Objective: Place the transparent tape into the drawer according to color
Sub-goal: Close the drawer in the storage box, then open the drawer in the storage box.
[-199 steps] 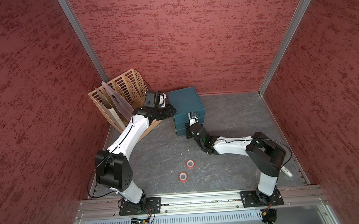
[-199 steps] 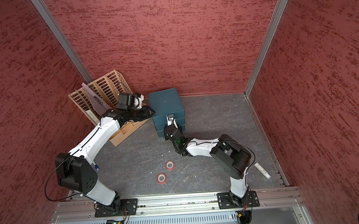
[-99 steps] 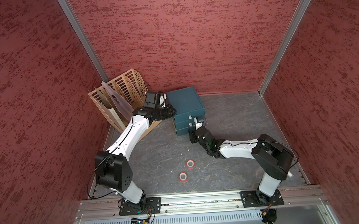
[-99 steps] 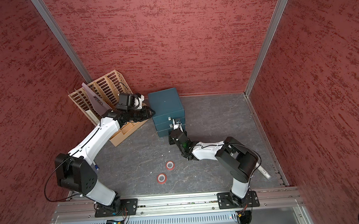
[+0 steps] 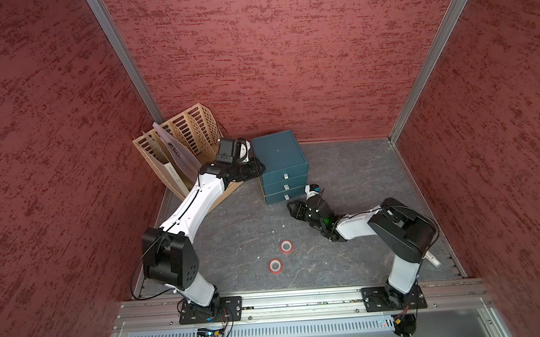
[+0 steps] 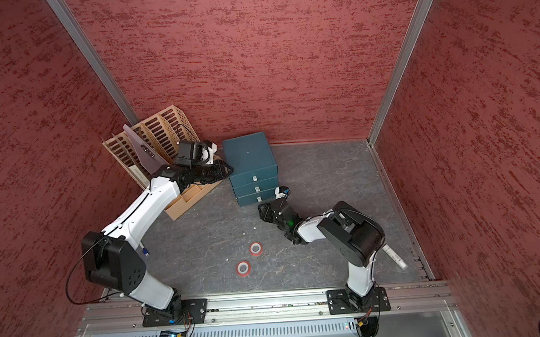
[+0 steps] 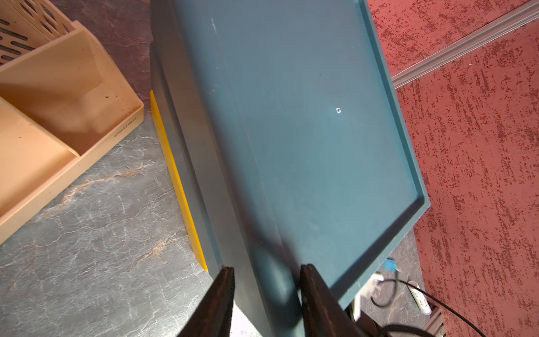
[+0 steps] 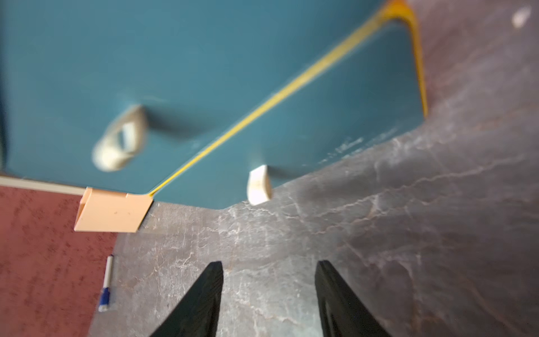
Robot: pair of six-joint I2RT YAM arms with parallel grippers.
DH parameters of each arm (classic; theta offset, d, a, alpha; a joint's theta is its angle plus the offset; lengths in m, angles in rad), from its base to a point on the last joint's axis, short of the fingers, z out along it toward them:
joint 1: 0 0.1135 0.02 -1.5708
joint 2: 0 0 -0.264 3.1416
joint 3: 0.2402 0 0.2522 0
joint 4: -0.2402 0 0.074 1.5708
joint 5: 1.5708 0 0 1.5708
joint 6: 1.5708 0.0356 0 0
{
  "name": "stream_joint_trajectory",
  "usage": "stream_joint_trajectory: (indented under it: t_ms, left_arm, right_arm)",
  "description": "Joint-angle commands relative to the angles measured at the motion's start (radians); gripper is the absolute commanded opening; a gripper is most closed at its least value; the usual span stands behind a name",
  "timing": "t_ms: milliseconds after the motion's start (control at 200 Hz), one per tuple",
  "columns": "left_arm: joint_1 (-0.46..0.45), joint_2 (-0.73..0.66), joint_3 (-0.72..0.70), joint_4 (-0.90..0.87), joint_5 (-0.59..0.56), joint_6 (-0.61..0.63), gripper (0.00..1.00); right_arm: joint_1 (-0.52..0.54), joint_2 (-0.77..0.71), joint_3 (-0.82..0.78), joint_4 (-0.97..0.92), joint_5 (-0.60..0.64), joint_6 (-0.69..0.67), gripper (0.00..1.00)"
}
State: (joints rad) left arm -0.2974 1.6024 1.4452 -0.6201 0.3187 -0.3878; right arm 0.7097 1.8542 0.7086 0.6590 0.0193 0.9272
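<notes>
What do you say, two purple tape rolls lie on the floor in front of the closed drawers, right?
Wrong colour: both top views show the farther tape roll and the nearer tape roll are red. They lie on the floor in front of the closed drawers.

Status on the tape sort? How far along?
Looks only partly done: no purple or orange-yellow rolls in view, and all three drawers of the drawer unit look shut, so those are probably stowed; inside is hidden. In hand: nothing. The right gripper is open and empty by the bottom drawer; the left gripper clamps the unit's top corner. Remaining: two red rolls on the table.
</notes>
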Motion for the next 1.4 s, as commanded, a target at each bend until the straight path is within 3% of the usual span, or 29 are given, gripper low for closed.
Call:
stream_joint_trajectory:
  t_ms: [0,401,902,1027,1303,1398]
  left_arm:
    - [0.0,-0.025,-0.019,-0.024,0.007,0.019,0.41]
    - [0.004,-0.036,-0.023,-0.026,-0.001,0.023,0.42]
    - [0.007,-0.033,-0.016,-0.03,-0.003,0.025,0.42]
    - [0.008,-0.032,-0.016,-0.032,-0.003,0.027,0.42]
    - [0.007,-0.027,-0.012,-0.032,0.002,0.029,0.42]
    - [0.007,-0.028,-0.012,-0.034,0.003,0.03,0.42]
  right_arm:
    - [-0.019,0.045,0.011,0.15,-0.094,0.106,0.56]
    - [-0.059,0.156,0.048,0.32,-0.134,0.198,0.54]
    - [-0.088,0.213,0.128,0.286,-0.128,0.206,0.44]
    - [-0.088,0.217,0.127,0.293,-0.121,0.21,0.36]
    - [-0.091,0.22,0.119,0.308,-0.113,0.216,0.0]
    - [-0.091,0.217,0.105,0.319,-0.116,0.222,0.0]
